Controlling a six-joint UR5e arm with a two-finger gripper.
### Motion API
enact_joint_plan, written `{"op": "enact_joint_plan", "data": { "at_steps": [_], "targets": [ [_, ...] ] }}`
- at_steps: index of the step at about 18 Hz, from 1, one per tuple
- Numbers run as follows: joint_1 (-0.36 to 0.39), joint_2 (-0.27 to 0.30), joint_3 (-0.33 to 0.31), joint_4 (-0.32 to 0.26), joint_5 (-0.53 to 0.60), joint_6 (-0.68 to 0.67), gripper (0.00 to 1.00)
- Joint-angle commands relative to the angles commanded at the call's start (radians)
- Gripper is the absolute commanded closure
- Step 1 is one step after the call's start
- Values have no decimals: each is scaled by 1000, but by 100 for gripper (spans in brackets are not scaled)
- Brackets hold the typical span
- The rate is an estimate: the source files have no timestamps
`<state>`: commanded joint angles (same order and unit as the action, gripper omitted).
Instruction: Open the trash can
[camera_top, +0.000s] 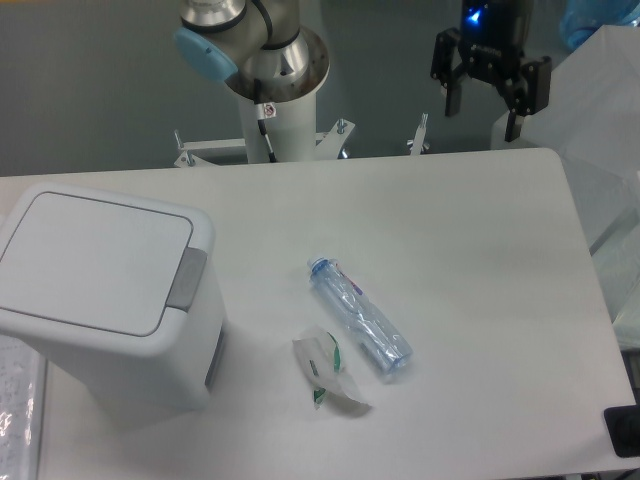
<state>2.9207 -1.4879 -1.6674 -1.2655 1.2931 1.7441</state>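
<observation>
The trash can (110, 300) is a large boxy white bin at the left of the table. Its flat white lid (90, 260) lies shut. A grey rectangular push button (186, 279) sits at the lid's right rim. My gripper (484, 112) hangs above the table's far right edge, far from the bin. Its two black fingers (515, 120) are spread apart and hold nothing.
A clear plastic bottle with a blue neck (360, 320) lies in the middle of the table. A crumpled white and green wrapper (325, 368) lies beside it. The arm's base (275, 80) stands behind the far edge. A dark object (625, 432) sits at the right front corner.
</observation>
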Motion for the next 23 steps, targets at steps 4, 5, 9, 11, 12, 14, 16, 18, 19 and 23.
{"op": "enact_joint_plan", "data": {
  "at_steps": [4,5,9,11,12,14,16,18,19,23],
  "targets": [
    [-5,0,2,-2,0,0,0],
    [-6,0,2,-2,0,-2,0],
    [-9,-8,1,-3,-6,-18,0],
    [-21,-9,8,-5,-49,-108,0],
    [-34,-15,11,-5,-79,-170,0],
    [-51,-18,17,-3,-110,-271,0],
    [-81,-21,23,-2,-117,-330,0],
    [-126,-32,31,-2,-118,-406,0],
    [-152,-38,37,0,-120,-470,0],
    [-259,-103,60,116,-170,-757,0]
  ]
}}
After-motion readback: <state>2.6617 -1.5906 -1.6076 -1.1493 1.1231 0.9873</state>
